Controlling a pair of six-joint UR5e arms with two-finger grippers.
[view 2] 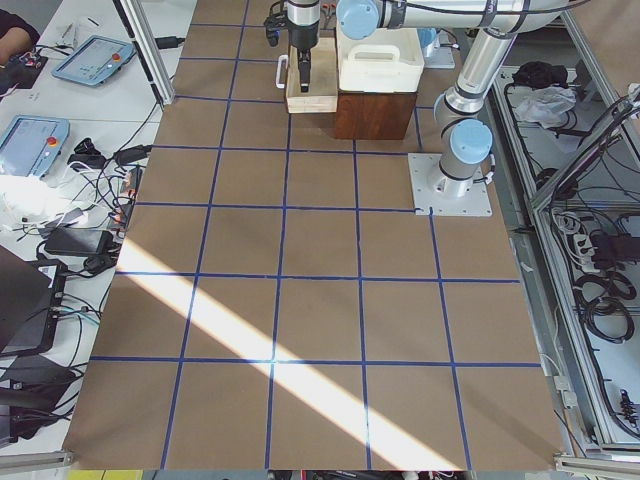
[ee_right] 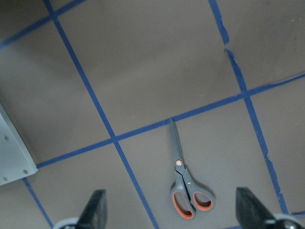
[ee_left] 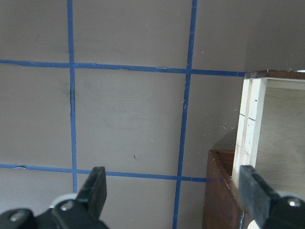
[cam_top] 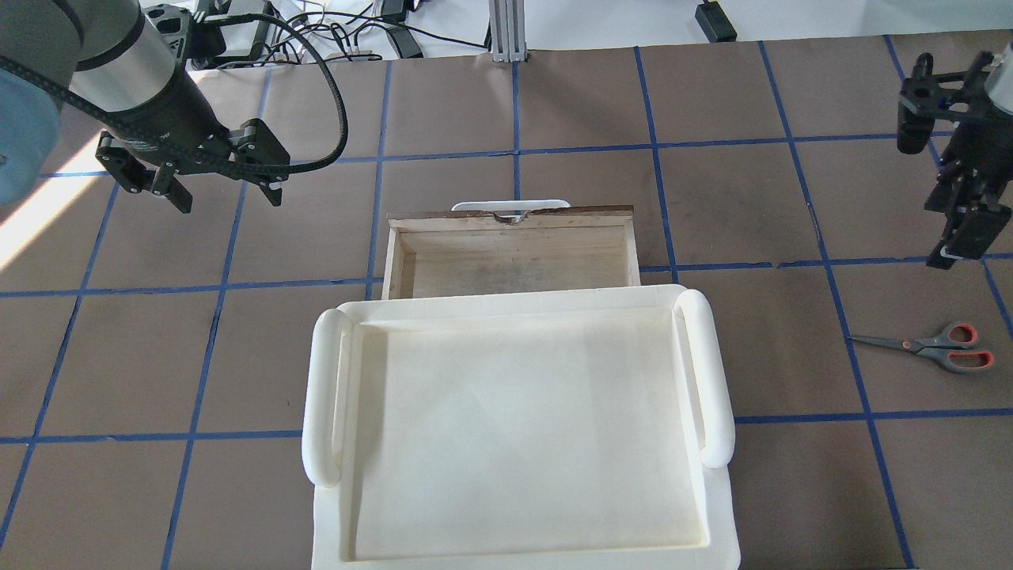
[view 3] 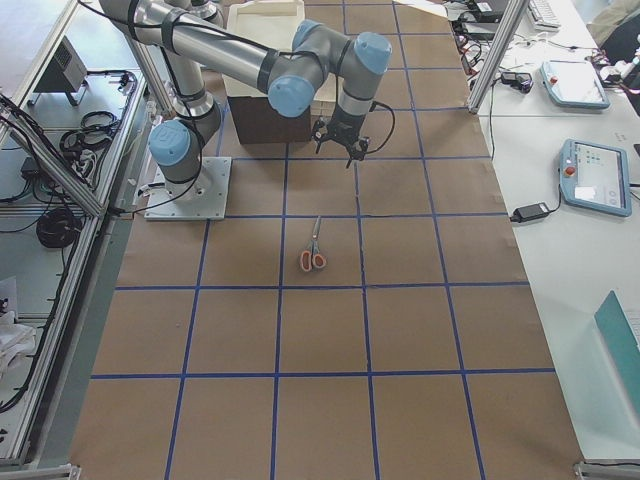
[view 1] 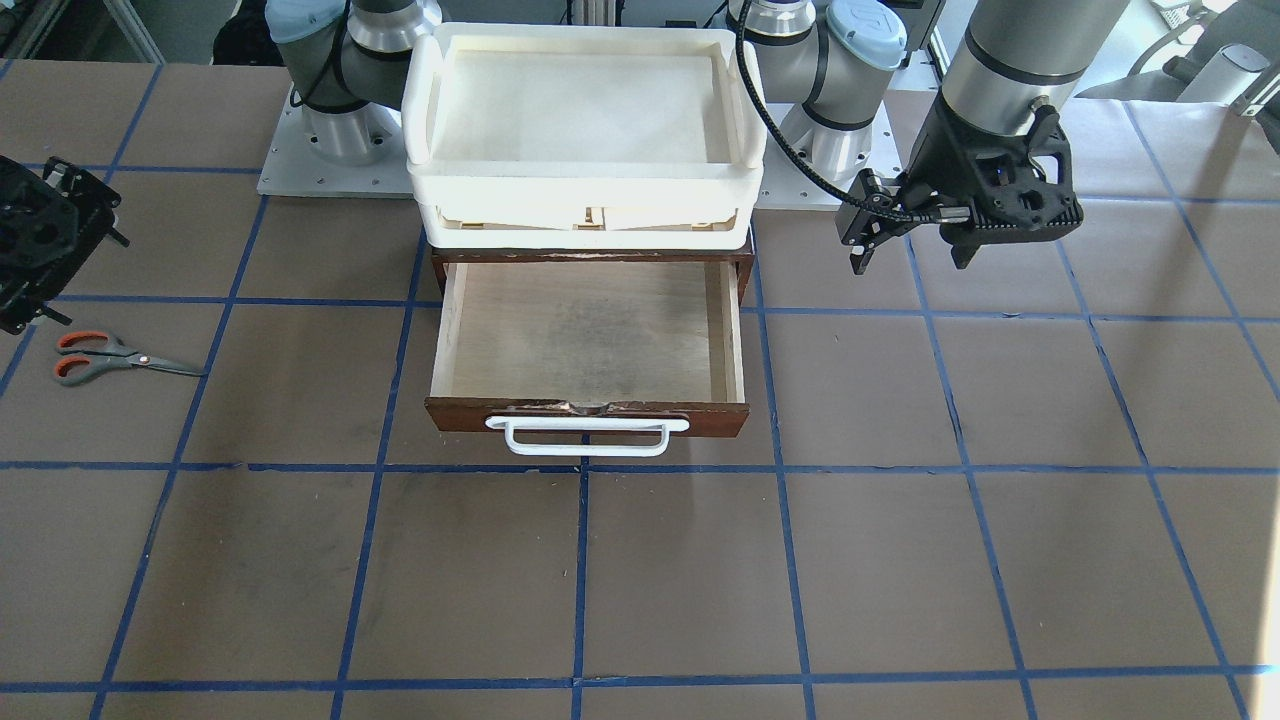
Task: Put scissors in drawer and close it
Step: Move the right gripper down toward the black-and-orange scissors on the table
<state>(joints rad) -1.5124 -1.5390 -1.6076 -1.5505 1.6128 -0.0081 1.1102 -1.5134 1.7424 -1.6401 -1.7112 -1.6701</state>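
The scissors [view 1: 115, 358], with red-orange and grey handles, lie shut and flat on the brown table, well off to the robot's right of the drawer [view 1: 590, 330]. They also show as the scissors [cam_top: 938, 347] and, straight under the right wrist camera, as the scissors [ee_right: 186, 183]. The dark brown drawer [cam_top: 514, 265] is pulled out with nothing inside, and its white handle [view 1: 588, 436] points away from the robot. My right gripper [cam_top: 961, 241] hangs open above the table a little beyond the scissors. On the drawer's other side my left gripper [view 1: 912, 258] is open and holds nothing.
A cream-white tray [cam_top: 320, 396] sits on the brown cabinet [ee_left: 221, 191] above the drawer. The arm bases [view 1: 330, 150] stand behind it. Blue tape lines grid the table. A side table with tablets [view 3: 575, 85] stands opposite the arm bases.
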